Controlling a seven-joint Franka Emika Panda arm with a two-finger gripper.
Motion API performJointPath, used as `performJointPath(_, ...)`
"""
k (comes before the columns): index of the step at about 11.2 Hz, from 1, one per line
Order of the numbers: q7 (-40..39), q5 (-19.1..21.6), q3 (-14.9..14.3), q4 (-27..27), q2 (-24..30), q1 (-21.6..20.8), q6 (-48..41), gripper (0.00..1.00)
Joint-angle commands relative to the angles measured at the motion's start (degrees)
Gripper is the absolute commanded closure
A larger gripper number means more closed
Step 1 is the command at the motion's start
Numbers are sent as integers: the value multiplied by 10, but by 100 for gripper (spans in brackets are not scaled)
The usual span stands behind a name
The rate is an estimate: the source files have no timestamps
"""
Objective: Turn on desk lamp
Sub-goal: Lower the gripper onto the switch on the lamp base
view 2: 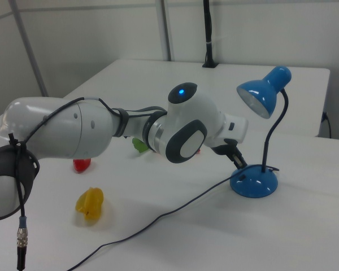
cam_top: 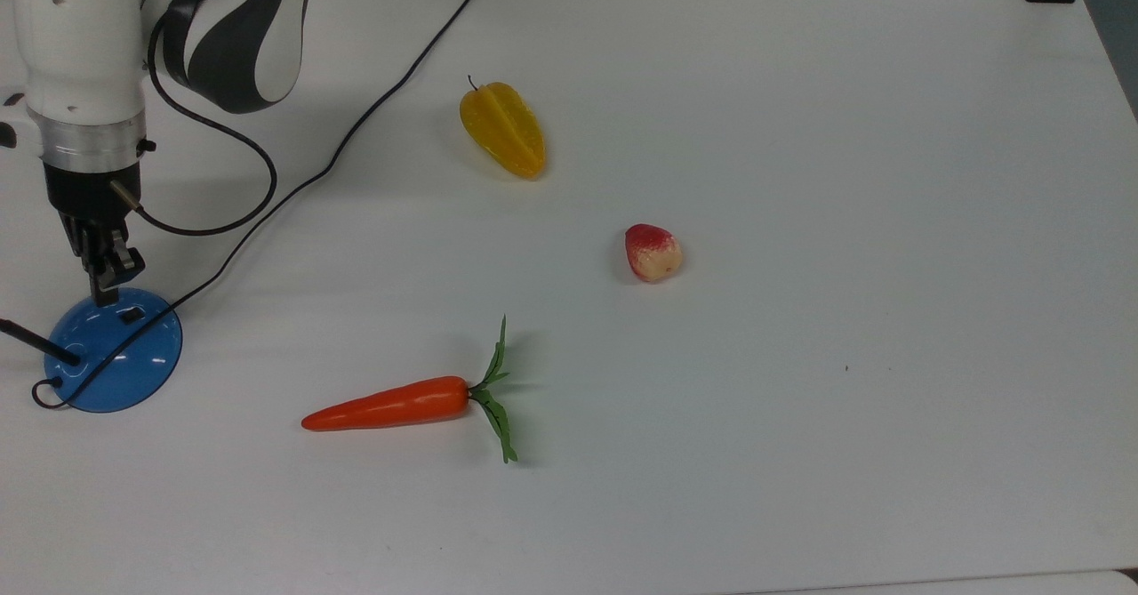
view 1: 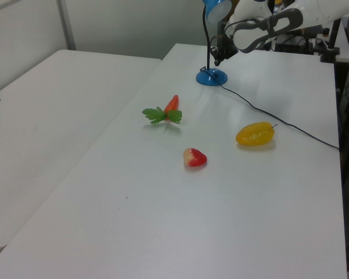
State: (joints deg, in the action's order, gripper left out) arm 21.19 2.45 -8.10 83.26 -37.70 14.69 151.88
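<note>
1. Gripper point(cam_top: 105, 291) first: in the top view you see it pointing down at the far rim of the desk lamp point(cam_top: 114, 350) base, its fingers drawn together into one narrow tip with nothing between them. The tip sits just at 11 o'clock from the small black rocker switch point(cam_top: 132, 315); whether it touches the dome you cannot tell.
2. Your desk lamp stands at about 9 o'clock on the table point(cam_top: 800, 177) in the top view, its blue base close to that view's left edge. The right view shows its thin black neck rising to a blue shade point(view 2: 264, 93) that faces the arm point(view 2: 101, 132).
3. The cord point(cam_top: 356, 128) leaves the base and runs toward 1 o'clock across the table to the far edge, passing near the starfruit point(cam_top: 503, 129) at 12 o'clock without touching it.
4. The arm's own cable point(cam_top: 222, 186) loops in the air just beside the wrist, above the lamp cord in the top view.
5. The carrot point(cam_top: 400, 404) lies at about 8 o'clock, its tip pointing toward the lamp base but well apart from it. The strawberry-like fruit point(cam_top: 653, 253) sits near the centre.
6. You have wide bare table from 1 o'clock round to 5 o'clock in the top view. Room is tightest at the lamp, between the base and the table's left edge.
</note>
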Motion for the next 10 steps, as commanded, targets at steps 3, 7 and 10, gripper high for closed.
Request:
performJointPath(3, 15, 4, -2, -12, -19, -9, 11, 100)
performJointPath(7, 20, 3, -2, -17, -33, -15, 20, 100)
performJointPath(10, 23, 2, -2, -33, -47, -15, 24, 100)
